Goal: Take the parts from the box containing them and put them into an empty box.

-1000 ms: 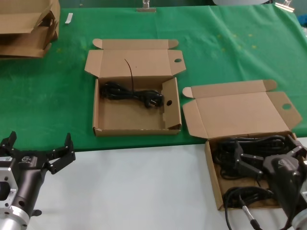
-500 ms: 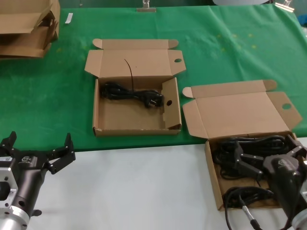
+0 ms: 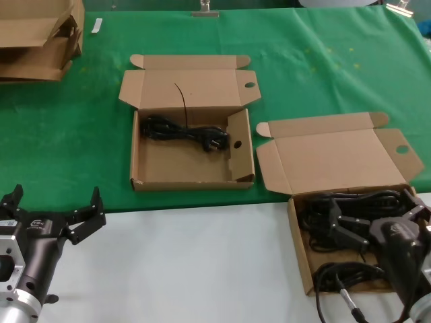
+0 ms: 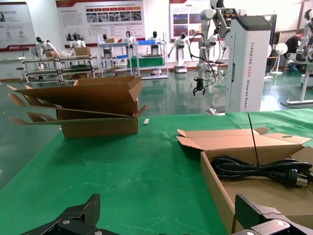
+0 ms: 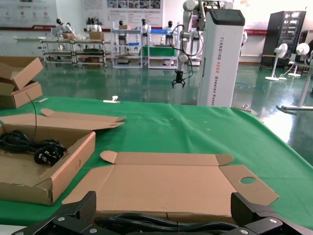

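The box containing the parts [image 3: 300, 259] sits at the front right with its lid [image 3: 337, 158] folded back; black coiled cords [image 3: 350, 200] fill it. My right gripper [image 3: 377, 215] hangs open just above those cords, fingers spread across the bundle [image 5: 156, 225], holding nothing. The other box [image 3: 182, 167] lies open in the middle on the green cloth, with one black cord [image 3: 185, 132] along its far side. That cord [image 4: 259, 169] also shows in the left wrist view. My left gripper [image 3: 57, 198] rests open at the front left, above the white surface.
A stack of open cardboard boxes [image 3: 37, 37] lies at the far left corner. Green cloth [image 3: 67, 134] covers the far part of the table and a white surface [image 3: 195, 262] the near part. The middle box has an upright side flap [image 3: 237, 145].
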Available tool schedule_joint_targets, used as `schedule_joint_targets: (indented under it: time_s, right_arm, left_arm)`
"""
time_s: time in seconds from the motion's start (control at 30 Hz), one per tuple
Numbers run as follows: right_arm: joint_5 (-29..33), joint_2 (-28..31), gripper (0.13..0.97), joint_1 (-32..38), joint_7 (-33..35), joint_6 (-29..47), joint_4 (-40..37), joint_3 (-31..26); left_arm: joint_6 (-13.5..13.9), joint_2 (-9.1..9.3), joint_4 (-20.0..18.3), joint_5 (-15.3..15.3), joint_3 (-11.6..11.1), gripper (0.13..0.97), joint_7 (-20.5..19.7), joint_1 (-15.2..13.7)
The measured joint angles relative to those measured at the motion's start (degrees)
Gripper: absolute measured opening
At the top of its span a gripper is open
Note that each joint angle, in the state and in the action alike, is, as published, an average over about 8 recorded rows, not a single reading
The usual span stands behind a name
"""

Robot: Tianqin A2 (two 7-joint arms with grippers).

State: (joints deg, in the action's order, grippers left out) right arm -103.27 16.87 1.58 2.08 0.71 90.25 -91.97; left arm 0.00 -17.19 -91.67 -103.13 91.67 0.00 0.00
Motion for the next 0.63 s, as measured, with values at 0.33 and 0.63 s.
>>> schedule_joint_targets:
  time_s: [0.33, 0.63]
  right_arm:
    - [0.0, 0.0, 0.966, 0.0, 0.0, 0.0, 0.0, 0.0]
    - [0.0, 0.0, 0.966, 0.0, 0.0, 0.0, 0.0, 0.0]
  left_arm:
    - [0.0, 0.0, 0.0, 0.0, 0.0, 0.966, 0.0, 0.0]
    - [0.0, 0.0, 0.0, 0.0, 0.0, 0.966, 0.0, 0.0]
